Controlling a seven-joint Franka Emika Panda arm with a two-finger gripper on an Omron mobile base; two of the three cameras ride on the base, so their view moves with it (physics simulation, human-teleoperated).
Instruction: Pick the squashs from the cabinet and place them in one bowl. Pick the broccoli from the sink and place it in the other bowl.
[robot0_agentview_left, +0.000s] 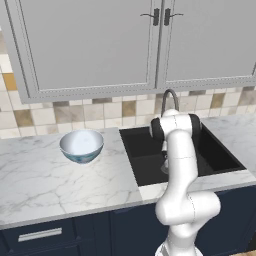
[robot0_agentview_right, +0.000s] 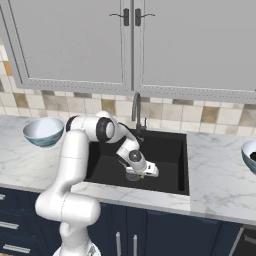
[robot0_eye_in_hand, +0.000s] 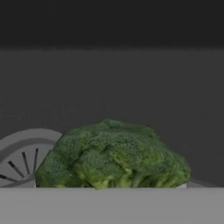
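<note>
The gripper (robot0_agentview_right: 134, 176) is reaching down into the black sink (robot0_agentview_right: 170, 150), seen at centre of the right base view, and is hanging low over the basin floor. Its fingertips are not showing clearly in any view, so I cannot tell from the pictures how wide the jaws are standing or whether they are already touching anything.

The broccoli (robot0_eye_in_hand: 114, 154) is filling the lower middle of the hand view, very close to the camera, lying on the sink floor just beside the round drain (robot0_eye_in_hand: 21, 158) at lower left. Nothing looks lifted yet, so I judge the step in hand to be the grasp of the floret.

To do it well, the fingers should be straddling the bushy head evenly and closing gently, since the crown looks soft and uneven. The lift should then be rising straight up, clear of the curved tap (robot0_agentview_right: 136, 107) above.

Further out, an empty blue-rimmed bowl (robot0_agentview_left: 81, 145) is sitting on the marble counter (robot0_agentview_left: 55, 180) at left of the left base view. A second bowl (robot0_agentview_right: 249, 154), with something dark inside, is showing at the right edge of the right base view. Grey cupboard doors (robot0_agentview_left: 100, 40) are hanging above a tiled wall.
</note>
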